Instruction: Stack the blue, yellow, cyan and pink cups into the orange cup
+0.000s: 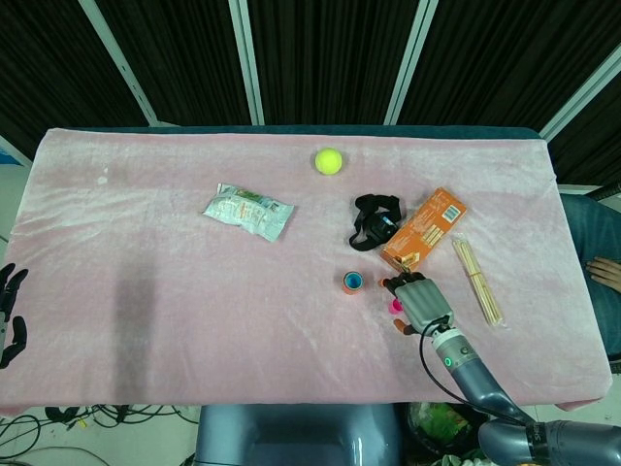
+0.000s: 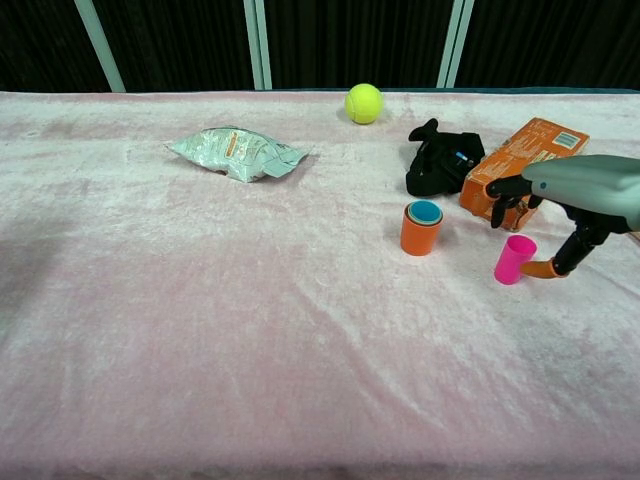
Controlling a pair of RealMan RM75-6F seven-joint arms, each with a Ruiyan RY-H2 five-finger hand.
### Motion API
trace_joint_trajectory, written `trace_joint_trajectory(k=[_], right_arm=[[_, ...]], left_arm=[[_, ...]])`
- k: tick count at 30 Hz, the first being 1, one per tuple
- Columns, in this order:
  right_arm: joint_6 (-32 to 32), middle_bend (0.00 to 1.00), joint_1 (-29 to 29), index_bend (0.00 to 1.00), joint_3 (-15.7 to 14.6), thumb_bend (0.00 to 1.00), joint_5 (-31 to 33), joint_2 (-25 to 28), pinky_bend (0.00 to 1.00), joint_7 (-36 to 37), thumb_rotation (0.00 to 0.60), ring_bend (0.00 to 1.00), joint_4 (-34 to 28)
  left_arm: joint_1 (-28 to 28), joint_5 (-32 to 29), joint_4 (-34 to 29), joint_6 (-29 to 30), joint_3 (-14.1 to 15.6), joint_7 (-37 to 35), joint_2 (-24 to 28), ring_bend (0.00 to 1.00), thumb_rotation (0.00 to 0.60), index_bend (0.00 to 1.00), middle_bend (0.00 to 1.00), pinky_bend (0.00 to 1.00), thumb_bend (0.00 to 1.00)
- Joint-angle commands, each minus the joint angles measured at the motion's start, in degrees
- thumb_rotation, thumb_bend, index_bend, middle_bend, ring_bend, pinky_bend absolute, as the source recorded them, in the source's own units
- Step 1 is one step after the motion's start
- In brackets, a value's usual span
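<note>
**Now, my right hand poised over the pink cup**

Nearest me, my right hand hovers with its fingers spread and curved downward, holding nothing; one orange fingertip sits just beside the base of the pink cup, though I cannot tell whether it touches. That cup stands upright on the tabletop, under the front of my hand. Off toward my left arm's side from the hand stands the orange cup, upright, with a cyan rim showing at the top of the nest inside it. Beyond my fingers lies an orange box, and just beside that a black strap bundle. From the head view, a pack of wooden sticks lies on the outer side of my hand. Further out rests a tennis ball, and well away across the cloth a crinkled snack packet. My left hand hangs at the left edge, off the tabletop, fingers loosely apart and empty.
</note>
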Motion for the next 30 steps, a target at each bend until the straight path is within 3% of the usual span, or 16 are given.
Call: trace_joint_trajectory(k=[1, 19, 24, 30], right_arm=[[-0.5, 0.30, -0.4, 0.27, -0.1, 0.22, -0.4, -0.9, 0.22, 0.4, 0.600, 0.19, 1.3], [-2.6, 0.44, -2.1, 0.46, 1.6, 0.30, -1.3, -4.0, 0.22, 3.1, 0.600, 0.25, 7.9], [-2.8, 0.48, -2.2, 0.55, 2.3, 0.35, -2.3, -3.9, 0.22, 4.1, 0.600, 0.28, 8.1], [-3.0, 0.49, -1.2, 0.57, 4.3, 0.38, -3.0, -1.9, 0.22, 3.7, 0.600, 0.29, 5.7]], left_arm=[[0.0, 0.0, 0.0, 0.0, 0.0, 0.0, 0.0, 0.00, 0.600, 0.03, 0.01, 0.02, 0.71], [0.0, 0.1, -0.1, 0.0, 0.0, 0.0, 0.2, 0.00, 0.600, 0.04, 0.01, 0.02, 0.71], [0.0, 0.2, -0.1, -0.1, 0.1, 0.2, 0.1, 0.00, 0.600, 0.04, 0.01, 0.03, 0.71], [-0.1, 0.2, -0.2, -0.3, 0.2, 0.1, 0.2, 0.00, 0.600, 0.04, 0.01, 0.03, 0.71]])
